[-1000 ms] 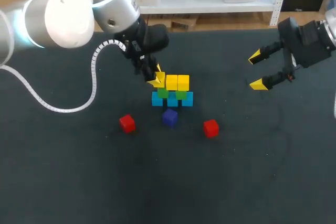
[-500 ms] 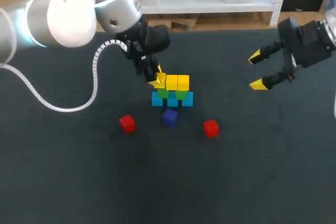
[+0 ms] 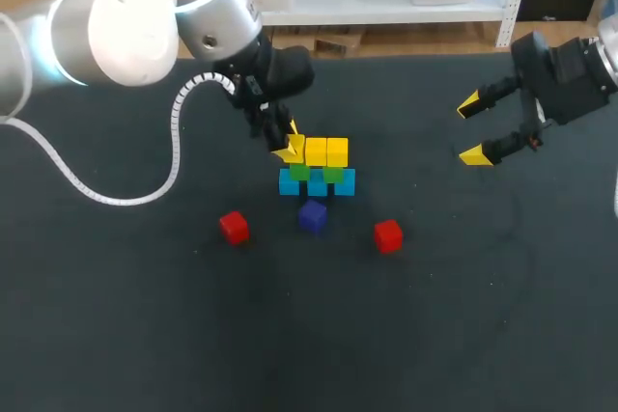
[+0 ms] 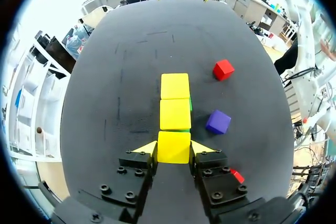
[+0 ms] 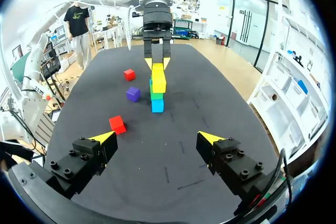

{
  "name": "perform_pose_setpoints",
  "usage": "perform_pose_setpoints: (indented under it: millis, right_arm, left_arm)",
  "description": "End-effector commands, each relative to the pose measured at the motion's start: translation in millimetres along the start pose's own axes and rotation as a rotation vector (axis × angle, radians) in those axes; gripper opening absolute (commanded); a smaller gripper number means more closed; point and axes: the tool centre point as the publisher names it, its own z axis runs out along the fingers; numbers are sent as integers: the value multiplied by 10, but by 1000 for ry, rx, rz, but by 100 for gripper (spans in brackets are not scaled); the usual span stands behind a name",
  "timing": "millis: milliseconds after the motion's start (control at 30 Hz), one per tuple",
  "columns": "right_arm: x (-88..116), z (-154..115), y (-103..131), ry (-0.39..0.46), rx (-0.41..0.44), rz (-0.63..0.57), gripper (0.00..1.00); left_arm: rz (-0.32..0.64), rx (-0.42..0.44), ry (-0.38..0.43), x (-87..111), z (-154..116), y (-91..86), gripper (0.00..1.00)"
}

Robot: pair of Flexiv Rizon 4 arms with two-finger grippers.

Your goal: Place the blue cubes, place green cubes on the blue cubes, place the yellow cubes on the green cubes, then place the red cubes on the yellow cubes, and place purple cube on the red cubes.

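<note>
The left tool [image 4: 174,148] is clenched on the third yellow cube [image 4: 174,142] from two sides. It holds it in line with the two other yellow cubes [image 4: 175,100], I think to complete the layer above the green cubes [image 3: 333,175]. The right tool [image 3: 470,128] hangs released, well apart. The red cubes [image 3: 233,227] lie on the tabletop [image 3: 435,335].

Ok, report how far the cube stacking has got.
Done: row of blue cubes, green cubes on them, two yellow cubes on top. In hand: left gripper shut on a third yellow cube at the row's end. Left: both red cubes and the purple cube, unstacked.
</note>
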Motion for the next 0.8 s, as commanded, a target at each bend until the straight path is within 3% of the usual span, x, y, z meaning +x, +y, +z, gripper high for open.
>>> perform_pose_setpoints:
  millis: [33, 500, 667, 800]
  right_arm:
    - [4, 11, -10, -3, -1, -1, 100]
    - [4, 11, -10, -3, -1, -1, 100]
    - [4, 11, -10, -3, -1, -1, 100]
    - [4, 11, -10, -3, -1, -1, 100]
  left_arm:
    - [0, 6, 5, -13, 7, 28, 0]
    - [-1, 14, 8, -8, 29, 29, 0]
    - [-2, 17, 11, -2, 33, 26, 22]
    - [-1, 17, 12, 1, 32, 27, 25]
